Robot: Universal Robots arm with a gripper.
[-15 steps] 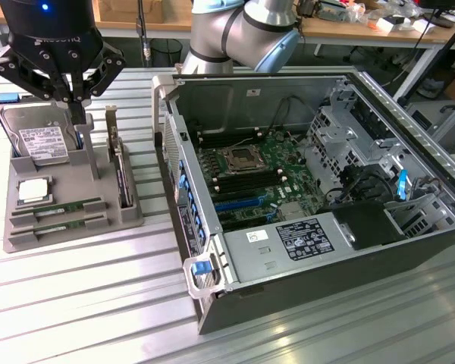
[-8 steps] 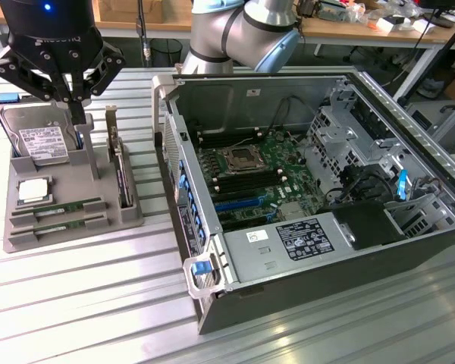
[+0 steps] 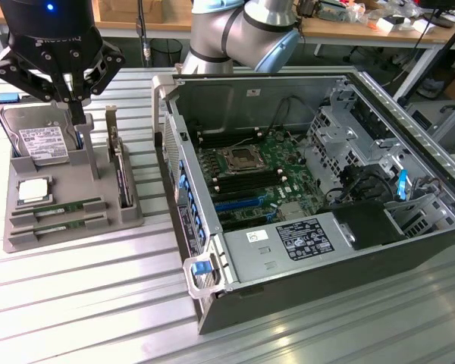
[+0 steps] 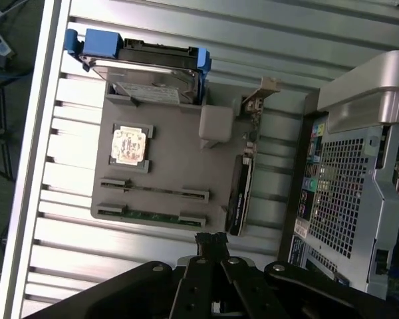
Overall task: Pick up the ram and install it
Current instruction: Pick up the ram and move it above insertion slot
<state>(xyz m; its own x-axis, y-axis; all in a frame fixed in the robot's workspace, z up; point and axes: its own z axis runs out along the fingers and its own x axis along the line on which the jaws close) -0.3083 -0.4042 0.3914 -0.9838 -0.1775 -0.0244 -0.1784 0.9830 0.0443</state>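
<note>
Exterior view puts your gripper (image 3: 78, 118) closed and empty above the tray (image 3: 30, 241). The ram (image 3: 58, 206) lies lower, toward the tray's front, its long axis running across the exterior view's left to right.

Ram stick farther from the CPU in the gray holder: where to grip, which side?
Likely mid-span on the upper long edge of the ram, coming straight down, clamping across its two flat faces. It appears to stand on edge in the gray holder, both ends seated in blocks, so the middle is the free part.
</note>
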